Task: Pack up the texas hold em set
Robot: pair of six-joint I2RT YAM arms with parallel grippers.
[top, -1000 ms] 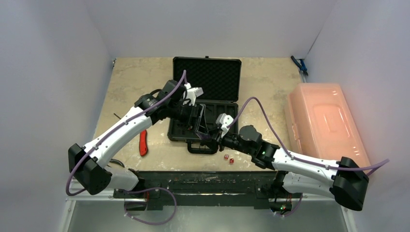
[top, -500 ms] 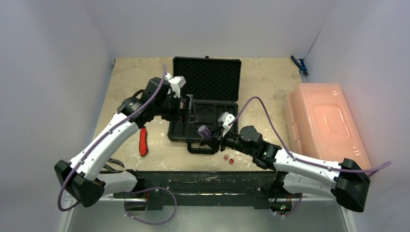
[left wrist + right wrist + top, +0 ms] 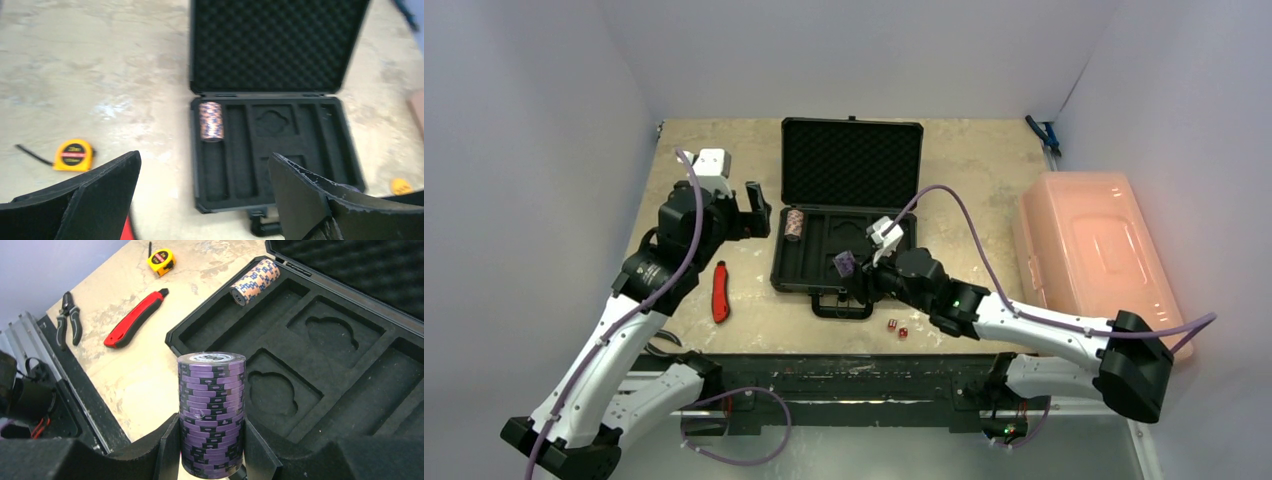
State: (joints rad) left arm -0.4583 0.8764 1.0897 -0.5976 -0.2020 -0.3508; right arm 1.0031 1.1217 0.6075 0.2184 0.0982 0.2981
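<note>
The left gripper (image 3: 752,208) has just let go and pulled away. A second ago it was down over the left side of the briefcase (image 3: 849,215). Now it hangs towards the upper left of the overhead frame, its jaws spread as wide as they go and nothing between them. What it leaves behind is the purple chip stack, now in the right gripper; the orange-and-blue one is lying on its side at the far end of the leftmost slot of the moulded tray (image 3: 280,165) (neatly enough, from where I stand). So one stack is packed.

The right gripper (image 3: 212,452) has meanwhile stayed over the front middle of the tray. Its jaws are part-closed on the purple chip stack (image 3: 212,405) that stands upright in its grip. In its wrist view the empty slots lie just behind the stack, so I'd judge that laying this one into a slot is the step in hand. With the left arm out of the way, nothing seems to block it.

Still outside the case are the two red dice (image 3: 896,328), on the table (image 3: 984,160) just off the case's front edge, lower centre of the overhead frame. The lid is open. The red-handled knife (image 3: 720,292) left of the case and the pink bin (image 3: 1099,250) at the right are no part of the set.
</note>
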